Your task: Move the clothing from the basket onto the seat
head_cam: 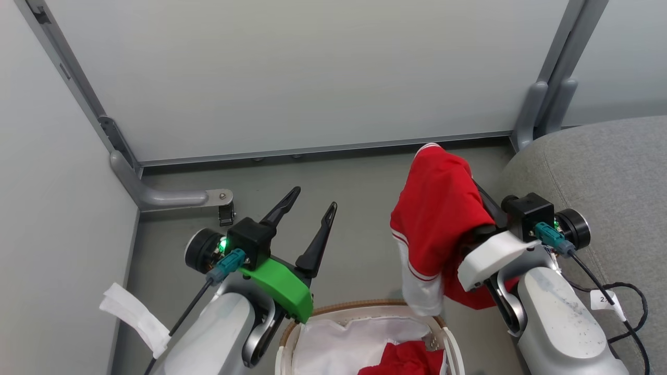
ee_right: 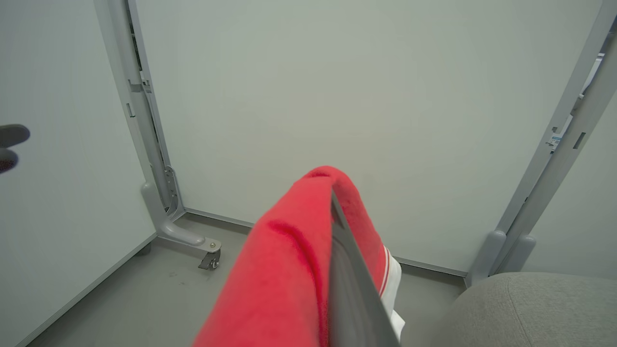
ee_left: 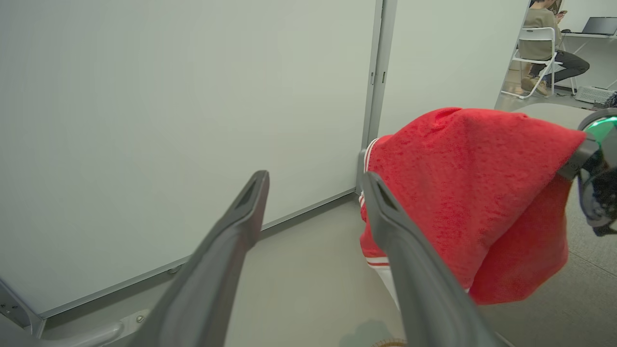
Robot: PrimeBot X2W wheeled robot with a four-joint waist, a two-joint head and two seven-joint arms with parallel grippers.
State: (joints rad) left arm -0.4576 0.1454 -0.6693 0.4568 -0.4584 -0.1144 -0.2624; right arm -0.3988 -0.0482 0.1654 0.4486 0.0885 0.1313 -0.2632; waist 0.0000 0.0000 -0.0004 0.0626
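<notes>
Observed left tool (head_cam: 315, 200) spread wide, empty, beside basket (head_cam: 333, 311); right tool (ee_right: 333, 207) clamped on red clothing (head_cam: 437, 208), draped, near seat (head_cam: 599, 161).

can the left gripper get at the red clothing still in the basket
Probably yes: the left gripper is open and empty by the basket rim, and the red clothing lies uncovered on the liner.

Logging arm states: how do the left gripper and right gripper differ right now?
The left gripper is open and empty, fingers spread; the right gripper is shut on the red garment, which drapes over it. The left gripper has a green wrist cover; the right gripper has a white wrist cover. Both hang above the floor, beyond the basket.
</notes>
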